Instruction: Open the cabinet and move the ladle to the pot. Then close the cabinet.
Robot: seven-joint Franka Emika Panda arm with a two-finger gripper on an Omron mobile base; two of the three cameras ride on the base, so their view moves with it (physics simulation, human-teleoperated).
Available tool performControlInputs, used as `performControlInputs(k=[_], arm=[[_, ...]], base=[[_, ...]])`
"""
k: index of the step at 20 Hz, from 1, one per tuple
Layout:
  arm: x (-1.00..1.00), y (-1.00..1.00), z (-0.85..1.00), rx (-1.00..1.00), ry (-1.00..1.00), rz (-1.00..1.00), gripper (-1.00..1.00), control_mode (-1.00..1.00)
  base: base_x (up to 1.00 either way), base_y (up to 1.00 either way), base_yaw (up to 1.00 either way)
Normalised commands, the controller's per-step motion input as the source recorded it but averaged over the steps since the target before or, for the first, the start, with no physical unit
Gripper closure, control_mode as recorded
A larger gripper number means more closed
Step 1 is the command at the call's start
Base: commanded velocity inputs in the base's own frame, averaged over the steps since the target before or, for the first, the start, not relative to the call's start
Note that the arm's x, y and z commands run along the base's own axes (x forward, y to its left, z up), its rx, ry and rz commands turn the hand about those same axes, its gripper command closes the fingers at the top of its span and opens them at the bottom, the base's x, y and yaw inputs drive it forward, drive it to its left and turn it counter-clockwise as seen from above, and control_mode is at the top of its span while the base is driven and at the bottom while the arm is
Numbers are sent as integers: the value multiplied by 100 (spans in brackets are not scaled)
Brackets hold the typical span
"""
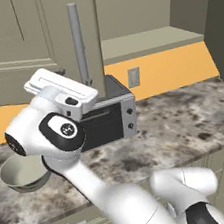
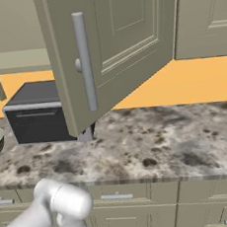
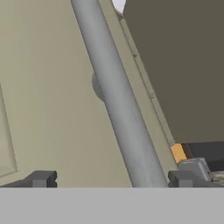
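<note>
Gripper [image 3: 109, 178] gapes wide, holding nothing. The cabinet [image 3: 39, 96] door's silver handle [image 3: 116, 96] runs up between its fingertips [image 3: 41, 178], close ahead.

Even, flat rendered light; soft faint shadows; no glare; hand view perhaps slightly blurred.

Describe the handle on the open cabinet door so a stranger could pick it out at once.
Look above the speckled stone counter to the wall cabinet door that stands swung out over it. The handle is the long upright silver bar near that door's free edge. Unlike the short horizontal pulls on the drawers below, it is tall and vertical.
</note>
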Motion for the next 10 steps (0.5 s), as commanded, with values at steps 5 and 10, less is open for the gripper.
performControlInputs(k=[5,10], arm=[[100,-5,1,20,6,0,-100,-100],[100,0,0,21,3,2,-100,-100]], base=[[0,0,0],[0,0,0]])
